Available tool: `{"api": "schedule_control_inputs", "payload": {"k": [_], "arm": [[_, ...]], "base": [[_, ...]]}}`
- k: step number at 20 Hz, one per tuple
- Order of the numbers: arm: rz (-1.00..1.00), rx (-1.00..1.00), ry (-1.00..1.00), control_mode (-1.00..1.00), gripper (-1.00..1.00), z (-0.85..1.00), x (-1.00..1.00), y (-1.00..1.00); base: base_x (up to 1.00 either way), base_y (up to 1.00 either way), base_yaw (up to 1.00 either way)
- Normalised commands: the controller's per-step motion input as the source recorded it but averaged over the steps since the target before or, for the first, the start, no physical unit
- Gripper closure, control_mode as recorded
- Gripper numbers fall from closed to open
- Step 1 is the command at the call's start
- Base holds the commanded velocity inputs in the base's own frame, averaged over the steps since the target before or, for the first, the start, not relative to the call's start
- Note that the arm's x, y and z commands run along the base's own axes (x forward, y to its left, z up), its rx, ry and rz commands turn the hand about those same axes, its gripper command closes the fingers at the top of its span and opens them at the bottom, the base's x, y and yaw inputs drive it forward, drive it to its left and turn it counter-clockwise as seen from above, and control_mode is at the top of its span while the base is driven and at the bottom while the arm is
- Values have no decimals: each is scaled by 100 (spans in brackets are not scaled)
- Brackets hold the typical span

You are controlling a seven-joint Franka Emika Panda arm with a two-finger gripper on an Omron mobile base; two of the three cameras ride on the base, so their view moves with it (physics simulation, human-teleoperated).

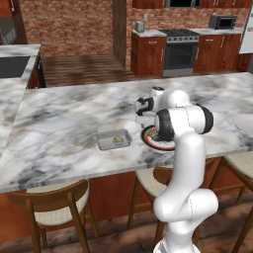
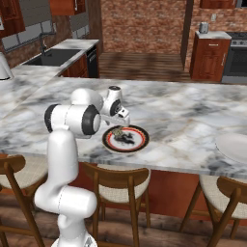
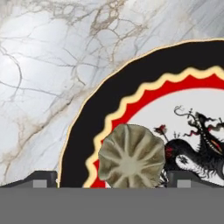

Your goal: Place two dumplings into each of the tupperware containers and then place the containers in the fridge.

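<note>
Two-finger dark gripper (image 3: 112, 177) w/ jaws spread wide, straddling a pleated tan-olive dumpling (image 3: 131, 156) on the round black, red-rimmed plate (image 3: 87, 131). Shallow grey translucent plastic tub (image 1: 114, 140) sits nearby on veined marble counter (image 1: 59, 123), dumpling inside.

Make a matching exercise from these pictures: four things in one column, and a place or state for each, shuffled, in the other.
Things:
1. dumpling between the fingers
2. grey tub
3. round plate
4. gripper

Places or states:
A. open, just above the plate
B. left of the plate, one dumpling inside
C. on the plate's inner edge
D. black rim, red wavy band

Pairs: 1-C, 2-B, 3-D, 4-A
</note>
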Motion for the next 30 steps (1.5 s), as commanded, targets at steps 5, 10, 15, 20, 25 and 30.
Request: {"api": "schedule_control_inputs", "payload": {"k": [5,10,15,20,25,30], "arm": [[0,0,-3,-100,-100,-23,1,-15],[0,0,0,-100,-100,-27,0,-7],[0,0,0,-100,-100,-19,0,0],[0,0,1,-100,-100,-9,0,0],[0,0,3,-100,100,-27,0,0],[0,0,0,-100,100,-13,0,0]], "base": [[0,0,0],[0,0,0],[0,0,0],[0,0,0],[0,0,0],[0,0,0]]}}
